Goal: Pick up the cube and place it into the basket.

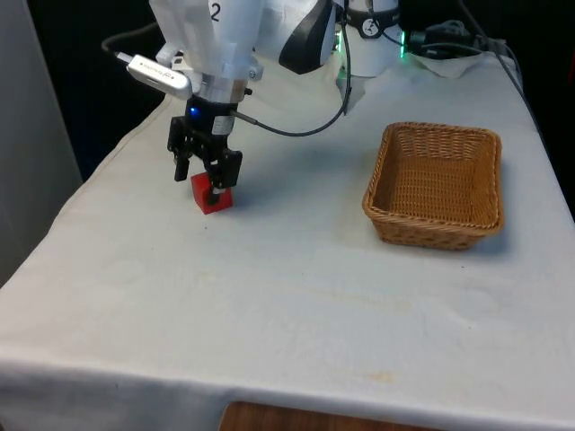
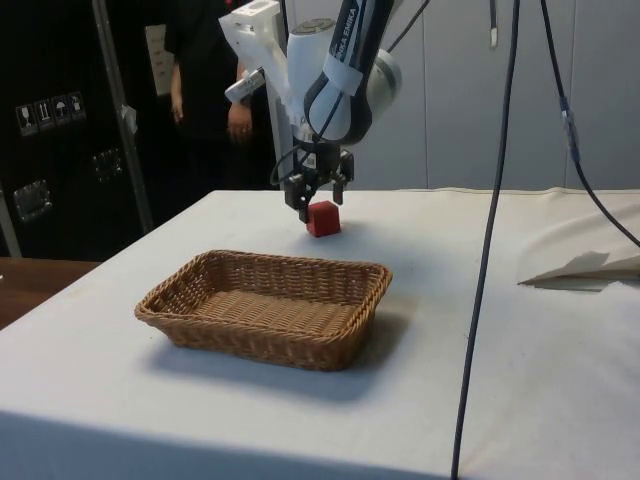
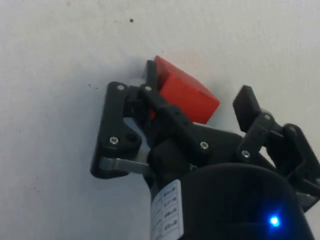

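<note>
Worktop (image 1: 269,305) under white cloth | red cube (image 1: 212,196) rests on the cloth toward the front view's left | tool (image 1: 203,175) low over it, fingers spread wide either side of the cube, not gripping | wicker basket (image 1: 437,184) well apart, at the front view's right | person standing behind, side view.

Cloth (image 1: 269,296): white, lying over the whole table, wrinkling slightly near the far end.
Black cable (image 2: 487,260): hanging down in front of the side camera, crossing the cloth's near part.
Person (image 2: 215,90): in dark clothes, standing behind the table's far corner in the side view, both hands showing at about waist height.
</note>
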